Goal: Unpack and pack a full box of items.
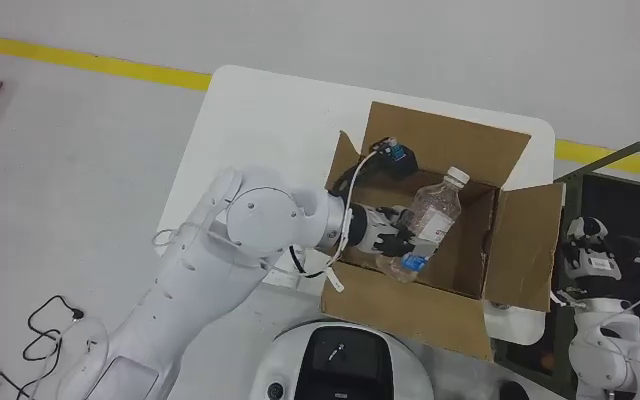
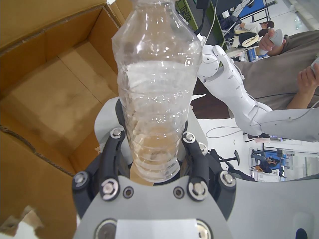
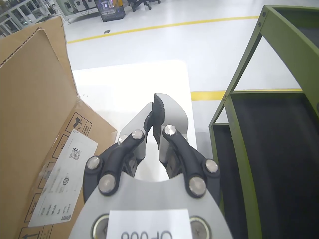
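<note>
Top view entry. Logged one clear plastic bottle (image 1: 437,212), white cap (image 1: 457,177), tilted over the open inside of the cardboard box (image 1: 445,140). Lay with cap end toward the box's far wall and base end toward the box's near wall. Could not tell whether any part touched the box floor. Showed in the left wrist view as empty, ribbed along the lower body.

Held at that lower body by the left gripper (image 1: 402,243). Closed in from both sides, with the fingers (image 2: 107,123) pressed against the plastic. Reached in across the box's left wall, wrist above that wall's rim.

Recorded the box with all flaps folded outward: brown, corrugated, bare brown floor visible beneath the bottle. Carried a white shipping label (image 3: 62,175) on the outer face of the box's right wall.

Noted the right gripper (image 3: 156,108) outside the box, just beside that right wall. Stood with the jaws drawn together, black pads meeting at the tips, nothing between them.

Listed a white table (image 1: 260,130) under the box, extending past the box's left and far sides. Listed a green cart (image 3: 264,80) beyond the box's right side, apart from it. Listed a yellow floor line (image 1: 100,62) beyond the box's far side.
</note>
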